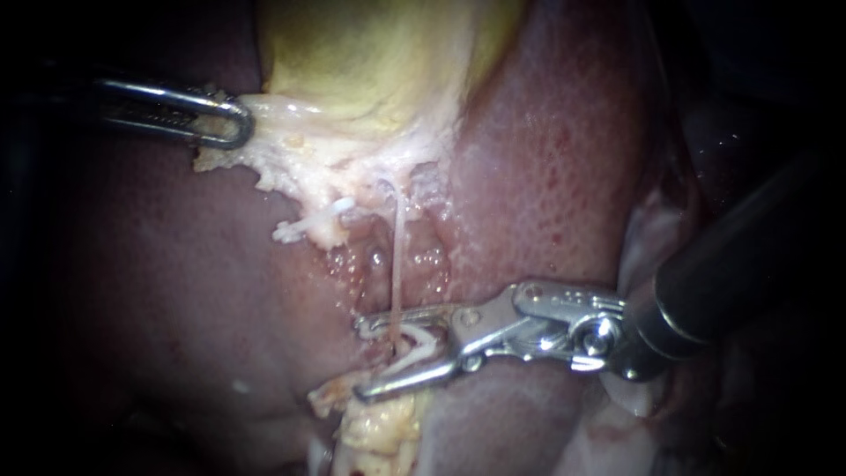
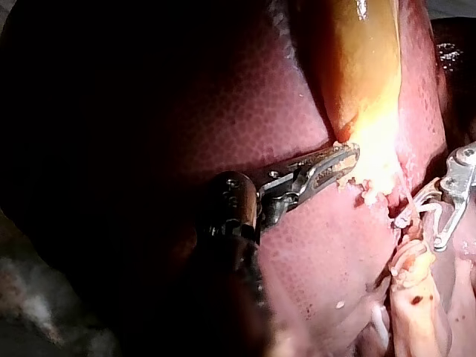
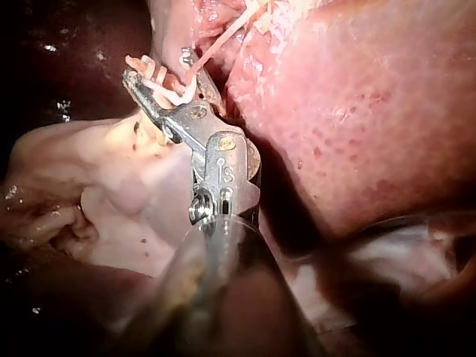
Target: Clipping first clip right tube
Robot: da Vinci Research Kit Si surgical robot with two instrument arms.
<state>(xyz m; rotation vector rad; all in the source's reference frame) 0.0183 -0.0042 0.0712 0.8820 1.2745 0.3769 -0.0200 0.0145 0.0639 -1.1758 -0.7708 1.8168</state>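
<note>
So the right instrument [image 1: 366, 357] comes in from the right with its jaws spread wide, and there's a white clip [image 1: 421, 342] sitting in them, one leg against each jaw. The right tube [image 1: 398, 256] is the thin pale strand, and it runs straight down through that opening, inside the clip's V, so the jaws are on either side of it near its lower end. Can't tell whether the clip is actually touching it. Just left of the tube's upper end there's a short white stub [image 1: 308, 225]. Both sit in a dip in the liver [image 1: 564, 159]. Well up and to the left, the left instrument [image 1: 236, 122] has its jaws clamped on the pale fringe [image 1: 300, 150] under the yellowish gallbladder [image 1: 379, 62].
</note>
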